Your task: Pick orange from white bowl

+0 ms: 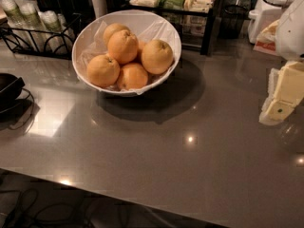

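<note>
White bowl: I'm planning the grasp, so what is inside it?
At least five oranges show in the white bowl, heaped on crinkled paper. Fruit beneath the heap and the bowl's bottom are covered. The gripper is at the right edge, apart.

We saw a grey tabletop [142, 170], black dish [6, 86] at left, cup rack [35, 30] behind, tool [278, 107] at the right edge.

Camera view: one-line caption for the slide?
Pile of oranges in the white bowl on the grey counter; gripper apart at the right edge.
</note>
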### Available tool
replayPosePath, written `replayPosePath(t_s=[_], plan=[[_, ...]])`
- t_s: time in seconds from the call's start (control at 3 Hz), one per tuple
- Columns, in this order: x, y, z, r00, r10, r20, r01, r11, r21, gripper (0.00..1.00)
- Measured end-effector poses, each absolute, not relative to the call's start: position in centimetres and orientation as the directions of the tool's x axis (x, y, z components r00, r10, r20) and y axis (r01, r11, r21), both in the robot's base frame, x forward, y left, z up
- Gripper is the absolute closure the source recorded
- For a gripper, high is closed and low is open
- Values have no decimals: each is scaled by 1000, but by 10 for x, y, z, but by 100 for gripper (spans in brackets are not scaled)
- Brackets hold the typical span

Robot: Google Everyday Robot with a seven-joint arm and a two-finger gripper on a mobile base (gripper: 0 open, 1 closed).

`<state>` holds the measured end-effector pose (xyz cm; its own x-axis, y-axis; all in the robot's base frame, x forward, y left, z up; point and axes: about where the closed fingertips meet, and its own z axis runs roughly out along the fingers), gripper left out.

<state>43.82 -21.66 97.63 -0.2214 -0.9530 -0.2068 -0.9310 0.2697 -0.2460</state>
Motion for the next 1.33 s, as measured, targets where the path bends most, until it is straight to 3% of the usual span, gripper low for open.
replayPosePath(t_s=[0.67,1.33], plan=[[443,-211,980,-208,-950,-234,-929,267,-256,0],[485,-137,998,-26,-932,-361,-946,139,-292,0]])
